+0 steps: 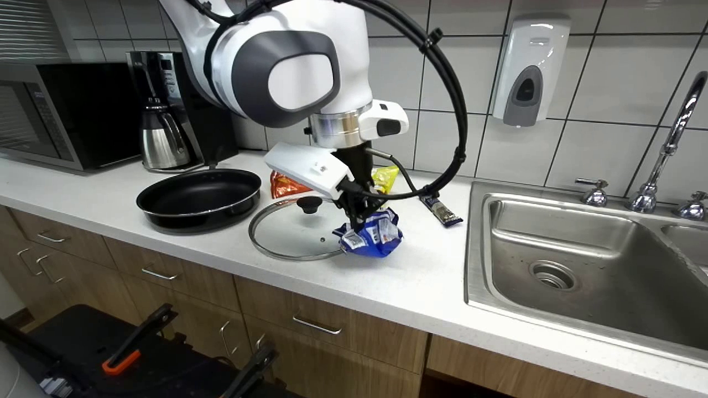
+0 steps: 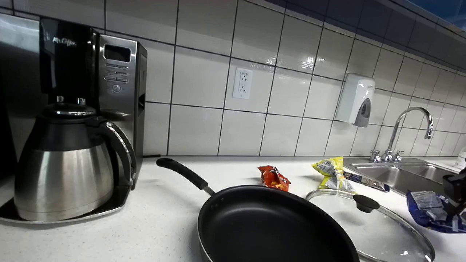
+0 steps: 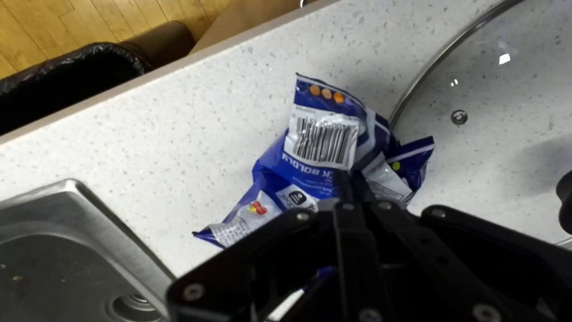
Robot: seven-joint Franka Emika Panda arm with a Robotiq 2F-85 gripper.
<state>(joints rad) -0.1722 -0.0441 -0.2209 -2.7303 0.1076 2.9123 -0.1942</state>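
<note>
White counter (image 1: 420, 276) spans an exterior view. Steel sink (image 1: 625, 298) at right of frame; black pan (image 1: 199, 190) left of centre; glass lid (image 1: 293, 235) mid-frame, just beside pan. Gripper (image 1: 358, 224) near centre, jaws pinching blue bag (image 1: 380, 236), which is mid-frame in wrist view too, overlapping lid edge there. Yellow bag (image 1: 386, 177) behind gripper, partly hidden; red bag (image 1: 286, 185) above lid; wrapped bar (image 1: 442, 213) smallest, right of gripper.

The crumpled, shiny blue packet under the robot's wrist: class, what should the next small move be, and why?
Probably a short lift straight up. The jaws look closed on the crumpled, shiny blue packet, and in the wrist view one end of it overlaps the round, clear, metal-rimmed lid, so going sideways first might drag the packet against the lid.
</note>
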